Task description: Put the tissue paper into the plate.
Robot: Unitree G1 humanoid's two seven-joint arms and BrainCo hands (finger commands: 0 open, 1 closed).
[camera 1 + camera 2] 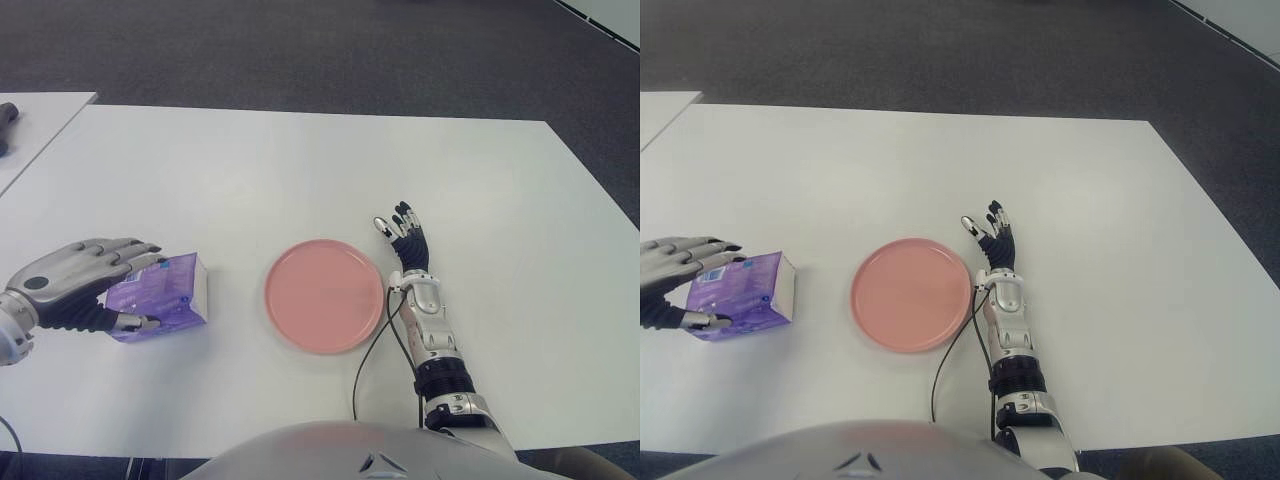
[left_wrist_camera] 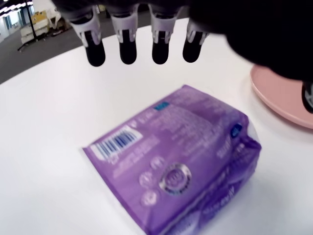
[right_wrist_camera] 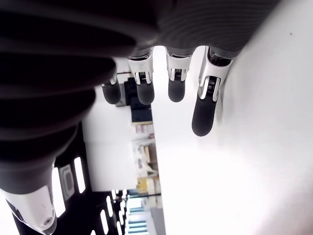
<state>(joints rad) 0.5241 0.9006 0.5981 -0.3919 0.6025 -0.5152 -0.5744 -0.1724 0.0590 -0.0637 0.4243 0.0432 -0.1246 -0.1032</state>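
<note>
A purple tissue pack (image 1: 165, 298) lies on the white table (image 1: 300, 170), left of the empty pink plate (image 1: 325, 295). My left hand (image 1: 140, 288) reaches over the pack from the left, its fingers stretched across the top and its thumb at the near side. In the left wrist view the fingertips (image 2: 127, 49) hang straight above the pack (image 2: 181, 166) with a gap, so the hand is open. The plate's edge (image 2: 279, 93) shows to the right of the pack. My right hand (image 1: 405, 235) shows just right of the plate, fingers spread and holding nothing.
A thin black cable (image 1: 375, 350) runs from my right wrist past the plate's near right rim. A second white table (image 1: 40, 120) stands at the far left with a dark object (image 1: 8, 125) on it. Dark carpet lies beyond the far edge.
</note>
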